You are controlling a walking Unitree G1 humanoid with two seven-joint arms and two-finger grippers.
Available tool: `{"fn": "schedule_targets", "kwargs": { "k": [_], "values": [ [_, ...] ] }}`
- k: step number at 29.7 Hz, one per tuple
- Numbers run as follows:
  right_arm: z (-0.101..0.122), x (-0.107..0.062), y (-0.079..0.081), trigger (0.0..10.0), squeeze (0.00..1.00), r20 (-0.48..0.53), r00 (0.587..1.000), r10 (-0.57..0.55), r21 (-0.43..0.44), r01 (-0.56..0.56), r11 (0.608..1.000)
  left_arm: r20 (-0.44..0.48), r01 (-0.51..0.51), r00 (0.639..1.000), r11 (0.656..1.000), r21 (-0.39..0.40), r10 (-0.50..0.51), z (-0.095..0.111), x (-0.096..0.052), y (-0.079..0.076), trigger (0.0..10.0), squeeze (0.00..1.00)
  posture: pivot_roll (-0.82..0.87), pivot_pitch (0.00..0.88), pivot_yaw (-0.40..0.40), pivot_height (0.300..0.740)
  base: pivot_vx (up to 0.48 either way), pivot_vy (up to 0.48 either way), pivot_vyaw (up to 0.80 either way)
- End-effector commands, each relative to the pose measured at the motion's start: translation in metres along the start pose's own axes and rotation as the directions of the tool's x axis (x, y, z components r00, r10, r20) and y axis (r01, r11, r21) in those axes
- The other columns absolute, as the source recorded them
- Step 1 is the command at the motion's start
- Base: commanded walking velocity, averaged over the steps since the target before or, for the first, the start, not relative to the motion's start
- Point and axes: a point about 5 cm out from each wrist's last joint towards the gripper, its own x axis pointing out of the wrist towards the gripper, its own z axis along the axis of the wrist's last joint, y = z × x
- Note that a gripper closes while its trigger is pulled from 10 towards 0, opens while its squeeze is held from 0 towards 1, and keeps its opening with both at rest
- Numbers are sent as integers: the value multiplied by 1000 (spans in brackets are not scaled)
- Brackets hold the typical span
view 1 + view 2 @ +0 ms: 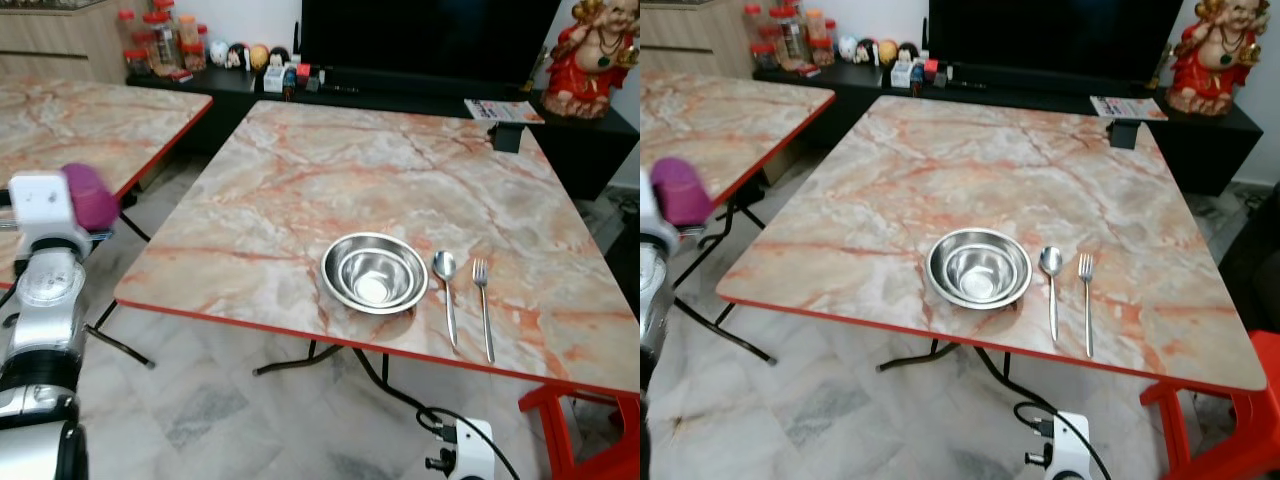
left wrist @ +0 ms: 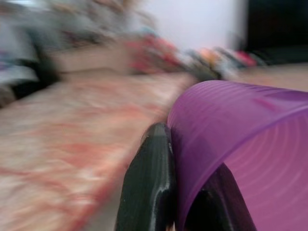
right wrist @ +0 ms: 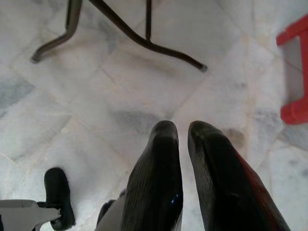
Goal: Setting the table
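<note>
A purple cup is raised at the far left, off the near table's left edge, with my left gripper shut on its rim; one black finger presses the cup's outer wall. On the marble table two nested steel bowls sit near the front edge, with a spoon and a fork laid side by side to their right. My right gripper hangs low over the floor, its fingers together and holding nothing.
A second marble table stands to the left. Behind are a dark TV console with jars, figurines and a red statue. A red stool stands at front right. Folding table legs occupy the tiled floor.
</note>
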Motion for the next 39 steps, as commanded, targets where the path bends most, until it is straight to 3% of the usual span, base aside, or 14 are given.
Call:
{"fn": "schedule_targets", "kwargs": {
  "k": [1, 6, 10, 15, 16, 18, 21, 28, 31, 39],
  "values": [
    [0, 0, 1, 10000, 0, -4, 1000, -6, 17, 7, 1000, -55, 109, 993, 994, 14, -108, 5, 7, -14, 10000, 0, 6, 0, -1, 740, 0, 0, 0],
    [-2, 0, 3, 10000, 0, -9, 1000, -10, 35, 11, 999, -194, 320, 928, 947, -27, -319, 4, 16, -48, 10000, 0, -4, 0, 23, 740, 0, 0, 0],
    [-2, 0, 4, 10000, 0, -9, 1000, -12, 47, 12, 999, -236, 417, 883, 909, -7, -407, 2, 17, -64, 10000, 0, -10, 0, 32, 740, 0, 0, 0],
    [-4, 0, 4, 10000, 0, -16, 1000, -14, 59, 15, 998, -299, 635, 744, 771, 41, -597, -3, 9, -91, 10000, 0, -8, 0, 43, 740, 0, 0, 0],
    [-4, 0, 4, 10000, 0, -16, 1000, -14, 59, 15, 998, -299, 635, 744, 771, 41, -597, -3, 9, -91, 10000, 0, -8, 0, 43, 740, 0, 0, 0],
    [-5, -1, 5, 10000, 0, -20, 1000, -15, 63, 16, 998, -317, 673, 713, 738, 57, -626, -5, 7, -98, 10000, 0, -10, 0, 48, 740, 0, 0, 0],
    [-6, -1, 5, 10000, 0, -20, 1000, -14, 64, 16, 998, -320, 676, 710, 735, 58, -628, -5, 7, -98, 10000, 0, -10, 0, 48, 740, 0, 0, 0],
    [-11, -2, 6, 10000, 0, -30, 999, -29, 101, 32, 994, -423, 808, 579, 561, 181, -697, -1, 4, -114, 10000, 0, -11, 0, 65, 740, 0, 0, 0],
    [-11, -2, 1, 10000, 0, -30, 999, -37, 101, 40, 994, -442, 840, 536, 506, 194, -720, -2, 1, -125, 10000, 0, -15, 0, 53, 740, 0, 0, 0],
    [-5, -1, -10, 10000, 0, -16, 998, -54, 93, 55, 994, -461, 876, 474, 456, 159, -750, -12, -9, -143, 10000, 0, -24, 0, 24, 740, 0, 0, 0]
  ]
}}
